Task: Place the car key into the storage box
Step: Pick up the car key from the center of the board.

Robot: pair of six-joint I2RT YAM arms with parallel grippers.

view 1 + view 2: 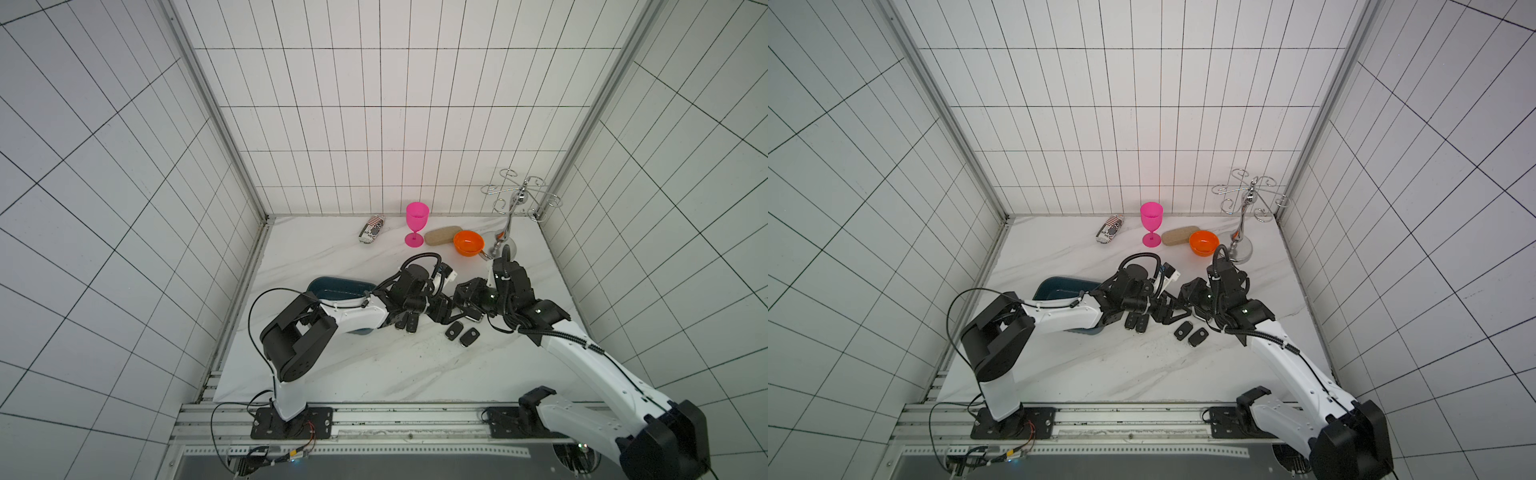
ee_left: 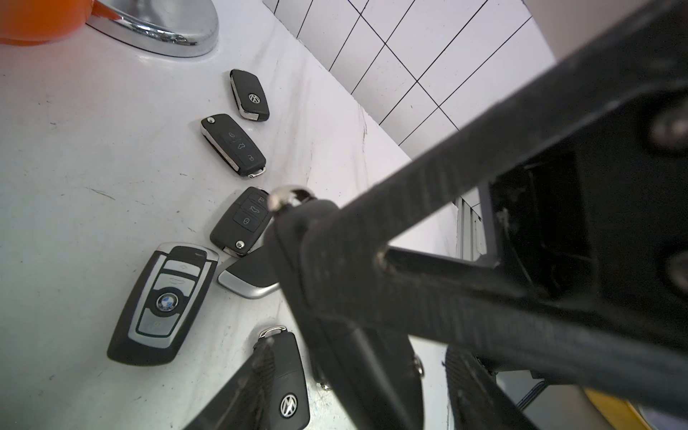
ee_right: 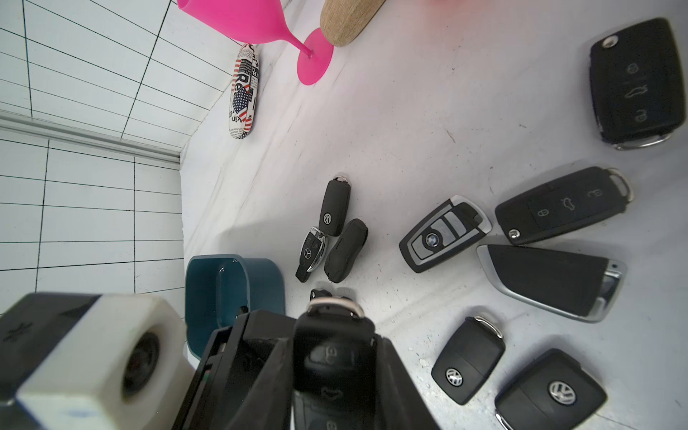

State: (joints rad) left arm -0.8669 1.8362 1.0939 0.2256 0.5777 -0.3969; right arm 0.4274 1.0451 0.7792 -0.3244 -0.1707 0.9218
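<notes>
Black flip key point(image 3: 331, 357) is clamped by right gripper point(image 3: 324, 327), lower centre; left gripper point(image 2: 357, 350) is held spread beside it; storage box point(image 3: 223, 290), lower left, is not yet reached.

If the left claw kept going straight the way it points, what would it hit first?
Most likely the right gripper and the car key it holds, sitting just ahead of the left gripper; exact depth is unclear.

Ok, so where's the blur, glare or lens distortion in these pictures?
In both top views the wall tiles splay outward, wide-angle stretch; in the left wrist view the chrome stand base glints with glare; in the right wrist view the held car key is out of focus.
</notes>
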